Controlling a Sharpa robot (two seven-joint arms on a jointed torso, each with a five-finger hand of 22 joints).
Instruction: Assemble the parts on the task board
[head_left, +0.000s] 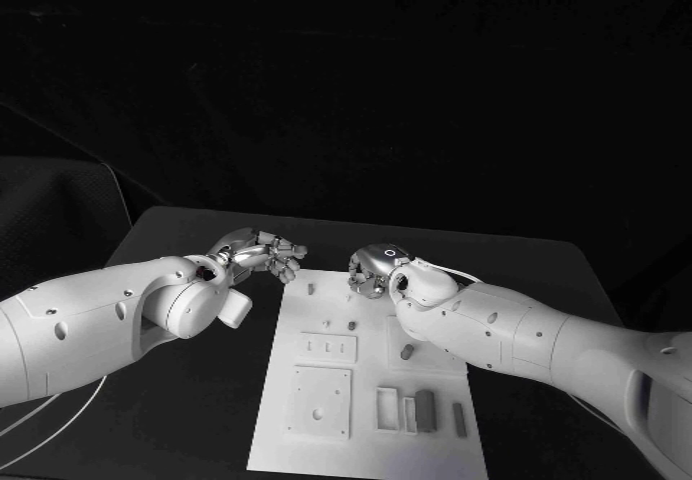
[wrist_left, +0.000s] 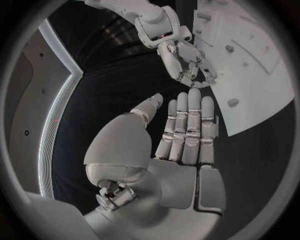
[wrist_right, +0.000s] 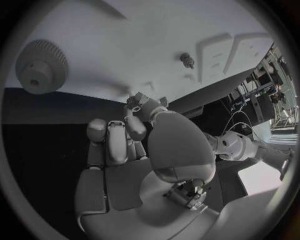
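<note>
Parts are lying spread over the task board (head_left: 289, 420), the long white plate that is sitting in the middle of the black counter (head_left: 173, 400). Bare counter is running along both long edges of the board and beyond its far end.

Both arms are reaching in over the far end of the board. The left hand (head_left: 264, 254) is hovering just off the board's far left corner, over bare counter; in its wrist view the fingers (wrist_left: 187, 125) are lying straight and side by side with the thumb apart, holding nothing. The right hand (head_left: 372, 268) is hanging over the board's far edge with its fingers curled in; whether they are pinching anything I cannot tell.

Near the close end of the board a dark block (head_left: 424, 409) is sitting beside a slim grey bar (head_left: 460, 419). In the right wrist view a toothed gear (wrist_right: 40, 66) is resting on the board, well apart from a small peg (wrist_right: 187, 59).
</note>
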